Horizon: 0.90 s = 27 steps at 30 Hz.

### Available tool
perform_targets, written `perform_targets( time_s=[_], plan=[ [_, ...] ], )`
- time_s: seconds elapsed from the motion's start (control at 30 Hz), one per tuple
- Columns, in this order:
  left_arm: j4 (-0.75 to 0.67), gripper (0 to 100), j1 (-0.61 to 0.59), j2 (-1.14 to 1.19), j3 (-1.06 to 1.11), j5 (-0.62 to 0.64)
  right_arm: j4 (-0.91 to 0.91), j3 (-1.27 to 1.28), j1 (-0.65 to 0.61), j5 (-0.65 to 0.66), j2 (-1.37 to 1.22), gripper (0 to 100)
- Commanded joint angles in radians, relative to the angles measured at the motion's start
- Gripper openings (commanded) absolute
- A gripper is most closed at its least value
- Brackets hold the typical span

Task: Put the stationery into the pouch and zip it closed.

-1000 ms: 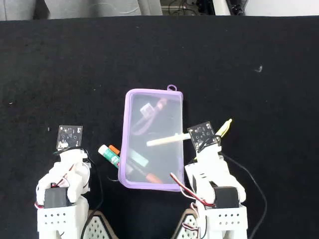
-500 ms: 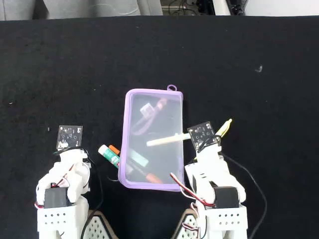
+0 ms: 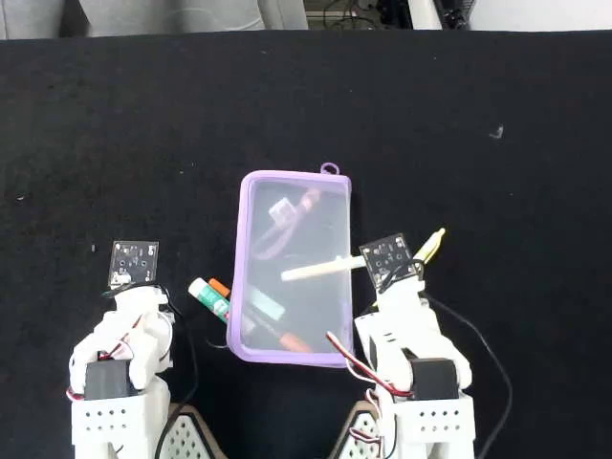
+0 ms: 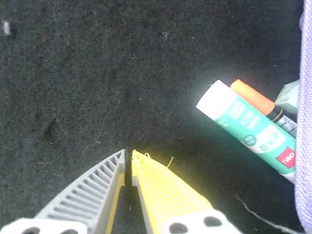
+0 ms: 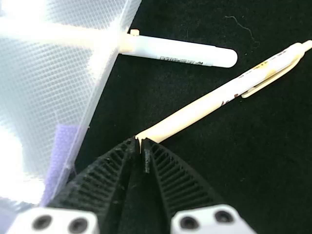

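Observation:
A purple-edged clear pouch (image 3: 292, 273) lies flat between the two arms, with several items visible through it. A white pen (image 3: 322, 269) lies under the clear sheet at its right side, its end sticking out past the edge (image 5: 180, 52). A cream pen (image 5: 224, 94) lies on the cloth right of the pouch, its tip at my right gripper (image 5: 139, 141), which is shut and holds nothing. A green-and-white glue stick (image 4: 248, 129) and an orange marker (image 4: 256, 100) lie against the pouch's left edge. My left gripper (image 4: 129, 156) is shut and empty, a short way from the glue stick.
The black cloth table (image 3: 478, 124) stretches wide beyond the pouch. The pouch's zipper pull loop (image 3: 330, 169) sits at its far right corner. Both arm bases (image 3: 115, 402) stand at the near edge.

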<state>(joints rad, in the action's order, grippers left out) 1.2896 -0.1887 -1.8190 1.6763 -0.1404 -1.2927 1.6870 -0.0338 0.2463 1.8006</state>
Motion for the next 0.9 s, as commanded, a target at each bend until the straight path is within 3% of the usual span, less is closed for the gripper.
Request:
perform_targets(
  time_s=[0.0, 0.87],
  plan=[
    [-0.017, 3, 0.007, -0.005, 0.024, 0.002, -0.006, -0.002, 0.011, 0.006, 0.084, 1.7],
    [-0.017, 3, 0.007, -0.005, 0.024, 0.002, -0.002, -0.002, -0.005, -0.002, 0.084, 1.8]
  ],
)
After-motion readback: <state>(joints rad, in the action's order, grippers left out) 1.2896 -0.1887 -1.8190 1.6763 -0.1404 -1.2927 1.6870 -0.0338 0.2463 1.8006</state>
